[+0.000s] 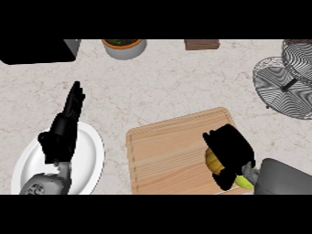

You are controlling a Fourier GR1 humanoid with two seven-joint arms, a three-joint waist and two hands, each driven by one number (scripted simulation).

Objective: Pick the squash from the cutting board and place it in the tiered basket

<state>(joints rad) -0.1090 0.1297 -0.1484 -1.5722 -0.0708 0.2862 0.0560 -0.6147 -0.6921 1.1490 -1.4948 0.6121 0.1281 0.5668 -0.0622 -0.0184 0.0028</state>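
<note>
A yellow-green squash (pixel 214 163) lies at the right end of the wooden cutting board (pixel 165 155), mostly hidden. My right hand (pixel 230 145) covers it from above with fingers curled round it. The wire tiered basket (pixel 294 87) stands at the far right of the counter, well beyond the board. My left hand (pixel 66 123) rests open at the left, fingers pointing up, above a white plate (pixel 87 160).
A white pot with a plant (pixel 124 48) stands at the back centre. A dark appliance (pixel 30 50) fills the back left corner, and a small brown block (pixel 201 44) sits at the back. Bare marble counter lies between the board and the basket.
</note>
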